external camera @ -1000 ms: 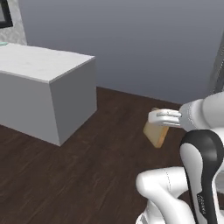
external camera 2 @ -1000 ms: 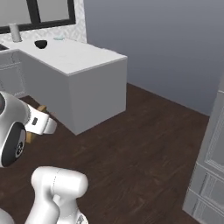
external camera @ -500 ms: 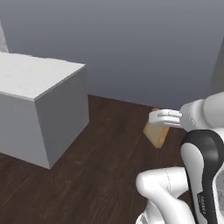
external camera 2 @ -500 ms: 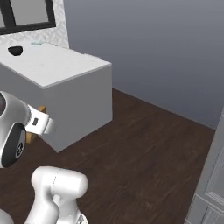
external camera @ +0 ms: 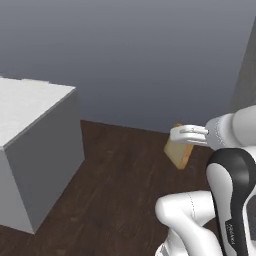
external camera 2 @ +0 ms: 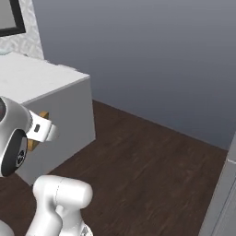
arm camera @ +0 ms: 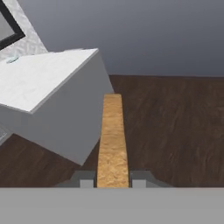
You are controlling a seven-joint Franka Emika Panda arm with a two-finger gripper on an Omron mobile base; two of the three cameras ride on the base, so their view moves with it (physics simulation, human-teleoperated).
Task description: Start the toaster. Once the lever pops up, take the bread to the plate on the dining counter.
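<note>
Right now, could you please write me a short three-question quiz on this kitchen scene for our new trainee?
1. True or false: the two-finger gripper is shut on the square golden-tan bread slice.
2. Multiple choice: what lies beneath the held slice in the left base view? A) dark wooden floor B) a blue rug C) a sink
3. Fill in: in the hand view, the broad white marble-look counter lies to the ____ of the slice.

Key: 1 true; 2 A; 3 left.
</note>
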